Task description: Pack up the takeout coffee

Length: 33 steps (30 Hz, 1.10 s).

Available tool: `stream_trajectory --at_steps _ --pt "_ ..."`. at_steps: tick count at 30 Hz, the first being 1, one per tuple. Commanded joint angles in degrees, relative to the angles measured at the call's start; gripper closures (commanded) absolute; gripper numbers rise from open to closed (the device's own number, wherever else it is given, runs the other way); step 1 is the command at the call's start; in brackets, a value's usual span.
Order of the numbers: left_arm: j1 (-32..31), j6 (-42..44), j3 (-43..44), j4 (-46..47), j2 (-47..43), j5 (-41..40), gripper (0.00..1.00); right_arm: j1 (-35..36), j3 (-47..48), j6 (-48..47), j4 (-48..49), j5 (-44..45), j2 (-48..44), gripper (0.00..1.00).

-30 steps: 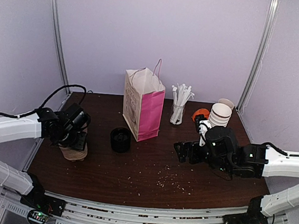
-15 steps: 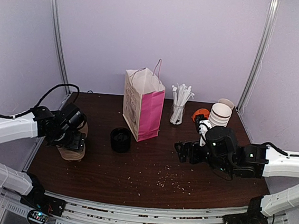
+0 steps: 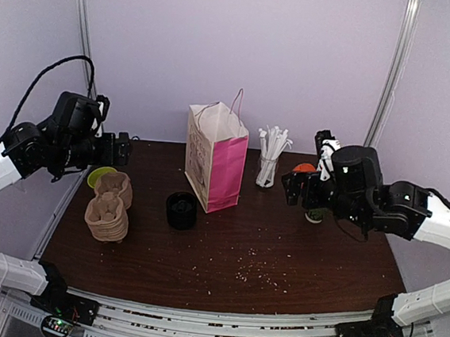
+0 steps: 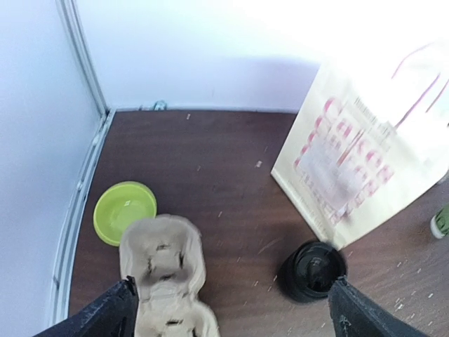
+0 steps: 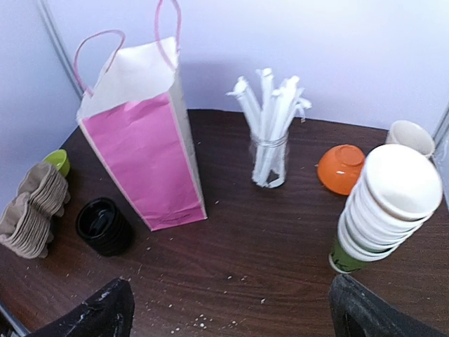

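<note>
The takeout coffee cups stand stacked at the back right. My left gripper (image 3: 120,149) (image 4: 231,312) hangs open and empty high over the table's left side, above a stack of brown pulp cup carriers (image 3: 109,209) (image 4: 165,270). A black round stack that looks like lids (image 3: 181,210) (image 4: 313,270) (image 5: 103,226) stands beside the pink-and-white paper bag (image 3: 213,163) (image 4: 358,161) (image 5: 144,147), which is upright with its mouth open. On the right, my right gripper (image 3: 291,189) (image 5: 228,312) is raised, open, with nothing between its fingers.
A green bowl (image 3: 97,176) (image 4: 125,210) lies behind the carriers. At the back right are a jar of wrapped straws (image 3: 269,161) (image 5: 270,140), an upturned orange bowl (image 5: 341,168), stacked white-and-green cups (image 5: 386,207) and a beige mug (image 5: 410,135). Crumbs dot the table.
My left gripper opened, let go of the carrier stack and rose up and back. The right arm lifted and swung toward the back right, now in front of the cup stack.
</note>
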Motion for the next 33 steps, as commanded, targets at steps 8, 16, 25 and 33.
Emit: stream_trajectory --at_steps 8,16,25,33 --pt "0.4 8.87 -10.69 36.88 -6.68 13.03 0.02 -24.13 10.51 -4.81 -18.17 -2.43 -0.23 0.12" --pt "0.35 17.09 -10.5 32.13 -2.3 16.08 0.03 -27.12 18.37 -10.13 -22.43 -7.87 8.9 0.27" --pt "0.37 19.03 -19.64 35.59 -3.82 15.63 0.03 -28.1 24.52 -12.13 -22.61 -7.15 17.97 0.44" --pt "0.34 18.96 -22.58 36.3 -3.38 14.75 0.04 -28.73 29.99 -12.65 -24.87 -8.27 24.57 0.53"
